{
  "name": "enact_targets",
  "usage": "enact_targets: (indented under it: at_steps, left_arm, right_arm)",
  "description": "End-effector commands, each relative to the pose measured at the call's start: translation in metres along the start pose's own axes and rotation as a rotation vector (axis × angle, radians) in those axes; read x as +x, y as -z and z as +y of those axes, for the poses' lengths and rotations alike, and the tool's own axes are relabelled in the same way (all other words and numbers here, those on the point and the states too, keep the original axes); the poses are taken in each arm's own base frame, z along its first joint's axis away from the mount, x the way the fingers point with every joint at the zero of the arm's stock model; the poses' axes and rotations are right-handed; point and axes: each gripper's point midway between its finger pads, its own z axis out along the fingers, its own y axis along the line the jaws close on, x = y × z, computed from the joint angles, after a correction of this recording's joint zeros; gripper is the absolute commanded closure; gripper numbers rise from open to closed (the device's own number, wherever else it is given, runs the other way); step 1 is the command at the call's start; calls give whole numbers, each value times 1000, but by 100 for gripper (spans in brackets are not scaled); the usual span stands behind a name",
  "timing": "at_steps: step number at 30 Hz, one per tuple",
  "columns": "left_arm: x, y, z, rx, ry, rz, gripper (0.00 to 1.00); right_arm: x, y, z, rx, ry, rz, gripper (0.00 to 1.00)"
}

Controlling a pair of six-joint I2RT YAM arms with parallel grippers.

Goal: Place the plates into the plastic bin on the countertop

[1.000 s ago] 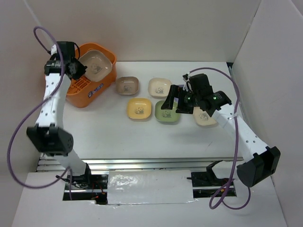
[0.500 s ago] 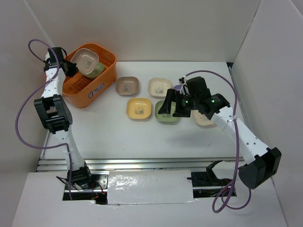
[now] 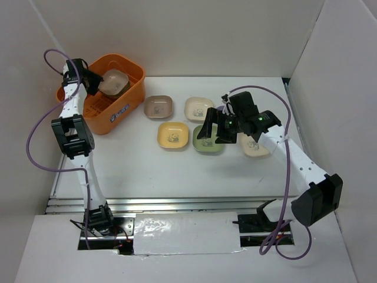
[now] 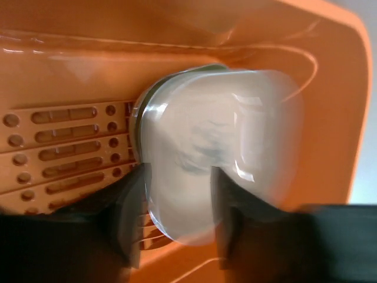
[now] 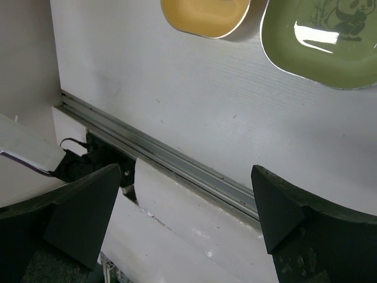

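- Left gripper (image 3: pixel 91 81) is down inside the plastic bin (image 3: pixel 134 94), fingers (image 4: pixel 132 200) parted over a pale plate (image 4: pixel 218 135); blur hides any contact.
- Brown plate (image 3: pixel 158 107), cream plate (image 3: pixel 198 108) and yellow plate (image 3: pixel 173 135) lie on the countertop (image 3: pixel 147 171).
- Right gripper (image 3: pixel 215 133) hangs spread wide and empty above the green plate (image 3: pixel 208 146).

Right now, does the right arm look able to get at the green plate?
Probably yes. The right gripper hangs open high over the green plate. Nothing lies on the plate or between the two, so the way looks free.
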Motion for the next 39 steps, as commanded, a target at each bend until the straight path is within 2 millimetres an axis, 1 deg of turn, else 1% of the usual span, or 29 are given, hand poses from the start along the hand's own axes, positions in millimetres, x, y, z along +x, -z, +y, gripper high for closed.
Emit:
enact_targets:
  at_steps: [1, 2, 3, 4, 5, 7, 8, 9, 10, 11, 12, 14, 15, 16, 17, 18, 20, 21, 22, 23, 24, 25, 26, 27, 30, 35, 36, 37, 39]
  left_arm:
    - [-15, 30, -37, 55, -58, -90, 16]
    - [-22, 38, -44, 59, -70, -126, 1]
    - [-33, 64, -65, 102, -85, -166, 1]
    - [-38, 80, -78, 112, -120, -214, 1]
    - [-53, 117, -99, 151, -134, -276, 1]
    - [-54, 161, -131, 208, -201, -336, 1]
    - [-64, 207, -151, 259, -214, -396, 1]
    - [-60, 227, -161, 283, -277, -415, 1]
    - [-35, 242, -175, 316, -324, -391, 1]
    - [-30, 274, -181, 340, -345, -409, 1]
    - [9, 277, -186, 352, -427, -349, 1]
    - [45, 291, -183, 368, -492, -265, 1]
    - [86, 285, -170, 340, -551, -157, 1]
    - [106, 282, -164, 334, -585, -96, 1]
    - [136, 275, -152, 328, -642, -5, 1]
    - [167, 276, -147, 334, -690, 64, 1]
    - [205, 270, -127, 305, -754, 165, 1]
    - [234, 267, -113, 299, -786, 247, 1]
    - [247, 265, -107, 301, -798, 281, 1]
    - [263, 257, -89, 272, -812, 326, 1]
    - [274, 254, -80, 256, -830, 343, 1]
    - [280, 246, -75, 247, -835, 343, 1]
    - [288, 237, -60, 207, -842, 366, 1]
    - [293, 232, -55, 198, -850, 383, 1]
    - [313, 201, -22, 106, -886, 439, 2]
    - [338, 175, 28, -15, -912, 502, 3]
    - [341, 172, 34, -22, -909, 504, 3]
    - [346, 167, 43, -46, -906, 512, 4]
    - [352, 159, 57, -70, -908, 515, 9]
  right_arm:
    - [-17, 9, 13, -24, 31, -31, 0]
    - [-20, 7, 15, -24, 29, -29, 0]
    - [-21, 7, 15, -26, 31, -26, 0]
    - [-23, 5, 16, -27, 32, -25, 0]
    - [-23, 4, 17, -28, 32, -24, 0]
    - [-25, 3, 14, -21, 29, -27, 0]
    - [-26, 2, 13, -15, 27, -28, 0]
    - [-27, 1, 11, -11, 25, -33, 0]
    - [-28, 1, 8, -6, 18, -40, 0]
    - [-33, 1, 5, -2, 8, -57, 0]
    - [-34, 1, 3, -3, 1, -61, 0]
    - [-39, 3, -2, 5, -12, -75, 0]
    - [-41, 5, -4, 10, -15, -82, 0]
    - [-42, 8, -5, 14, -16, -93, 0]
    - [-44, 11, -7, 19, -21, -103, 0]
    - [-44, 12, -9, 26, -23, -105, 0]
    - [-44, 17, -12, 29, -24, -118, 0]
    - [-43, 21, -15, 34, -29, -126, 0]
    - [-42, 23, -16, 36, -31, -132, 0]
    - [-43, 24, -19, 42, -35, -139, 0]
    - [-41, 26, -22, 44, -39, -146, 0]
    - [-40, 27, -24, 45, -42, -152, 0]
    - [-40, 28, -24, 40, -45, -160, 0]
    - [-37, 29, -27, 39, -50, -161, 0]
    - [-30, 30, -27, 27, -56, -156, 0]
    - [-21, 33, -31, 36, -54, -151, 0]
    - [-21, 35, -32, 38, -56, -162, 0]
    - [-21, 36, -32, 38, -54, -162, 0]
    - [-21, 40, -31, 37, -52, -167, 0]
